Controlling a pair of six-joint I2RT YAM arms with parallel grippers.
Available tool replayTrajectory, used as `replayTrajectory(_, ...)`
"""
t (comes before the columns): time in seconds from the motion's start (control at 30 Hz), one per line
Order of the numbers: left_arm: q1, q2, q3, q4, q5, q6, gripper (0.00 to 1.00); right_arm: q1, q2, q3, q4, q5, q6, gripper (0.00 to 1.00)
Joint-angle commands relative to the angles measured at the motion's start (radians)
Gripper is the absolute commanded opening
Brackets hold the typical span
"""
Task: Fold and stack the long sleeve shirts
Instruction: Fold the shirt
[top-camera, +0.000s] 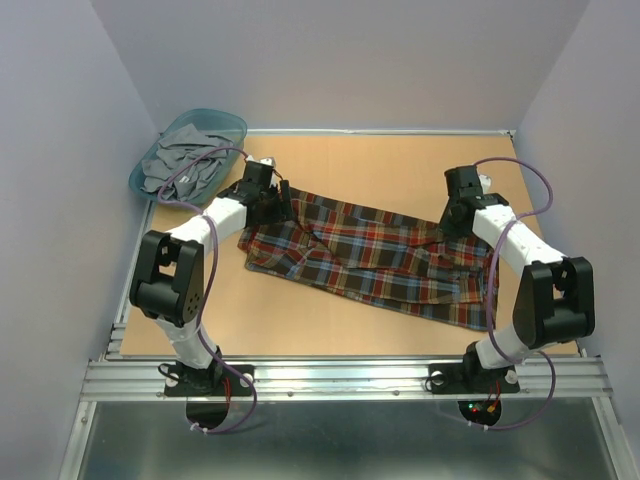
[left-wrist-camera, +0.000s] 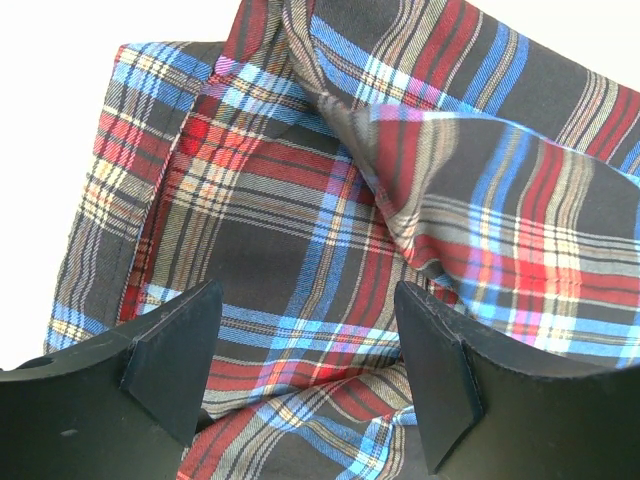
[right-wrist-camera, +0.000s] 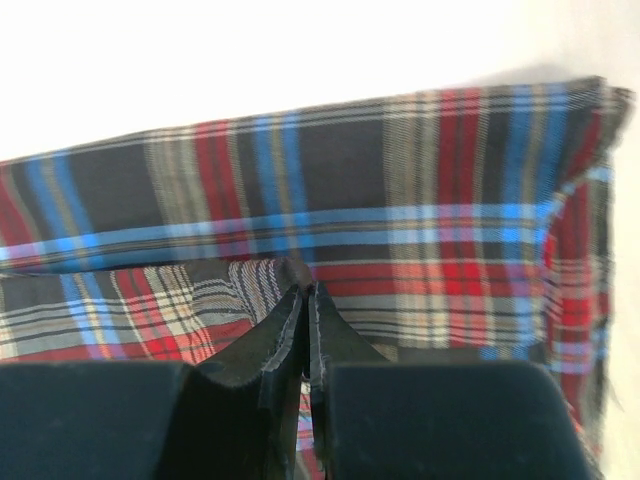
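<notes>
A red, brown, navy and yellow plaid long sleeve shirt (top-camera: 370, 260) lies spread across the middle of the tan table, its long side running from upper left to lower right. My left gripper (top-camera: 270, 205) hovers over the shirt's left end. In the left wrist view it (left-wrist-camera: 308, 310) stands open, with wrinkled plaid cloth (left-wrist-camera: 300, 200) below and nothing between the fingers (left-wrist-camera: 175, 360). My right gripper (top-camera: 452, 228) is at the shirt's upper right edge. In the right wrist view it (right-wrist-camera: 308, 290) is shut, pinching a small peak of the cloth (right-wrist-camera: 420, 200) at its tips.
A teal plastic basket (top-camera: 215, 113) with grey clothes (top-camera: 180, 165) stands at the back left corner. Grey walls close in the table on three sides. A metal rail (top-camera: 340, 375) runs along the near edge by the arm bases.
</notes>
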Motion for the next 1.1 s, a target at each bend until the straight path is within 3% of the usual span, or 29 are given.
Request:
replayTrajectory(0.0, -0.004, 0.004, 0.051, -0.004, -0.003, 0.006, 0.8, -0.01, -0.003, 0.048, -0.041, 0.108, -0.025, 0.1)
replayTrajectory(0.47, -0.004, 0.056, 0.092, 0.002, 0.058, -0.034, 0.7, -0.008, 0.102, 0.15, -0.039, 0.148, -0.061, 0.17)
replayTrajectory(0.5, -0.004, 0.061, 0.094, 0.003, 0.06, -0.04, 0.7, -0.008, 0.1, 0.154, -0.039, 0.143, -0.061, 0.26)
replayTrajectory(0.53, -0.004, 0.063, 0.095, 0.003, 0.06, -0.051, 0.7, -0.008, 0.099, 0.155, -0.04, 0.135, -0.059, 0.28)
replayTrajectory(0.6, -0.004, 0.069, 0.104, 0.002, 0.063, -0.061, 0.7, -0.01, 0.076, 0.157, -0.039, 0.094, -0.061, 0.36)
replayTrajectory(0.63, -0.004, 0.07, 0.109, 0.002, 0.061, -0.081, 0.7, -0.008, 0.065, 0.155, -0.039, 0.071, -0.062, 0.45)
replayTrajectory(0.77, -0.004, 0.09, 0.14, 0.002, 0.046, -0.13, 0.68, -0.01, -0.019, 0.123, -0.016, -0.125, -0.059, 0.59)
replayTrajectory(0.97, -0.004, 0.141, 0.19, 0.017, 0.069, -0.164, 0.65, -0.01, -0.124, -0.042, 0.174, -0.471, 0.01, 0.61)
replayTrajectory(1.07, -0.004, 0.17, 0.213, 0.032, 0.092, -0.173, 0.61, -0.01, -0.167, -0.142, 0.283, -0.549, 0.04, 0.61)
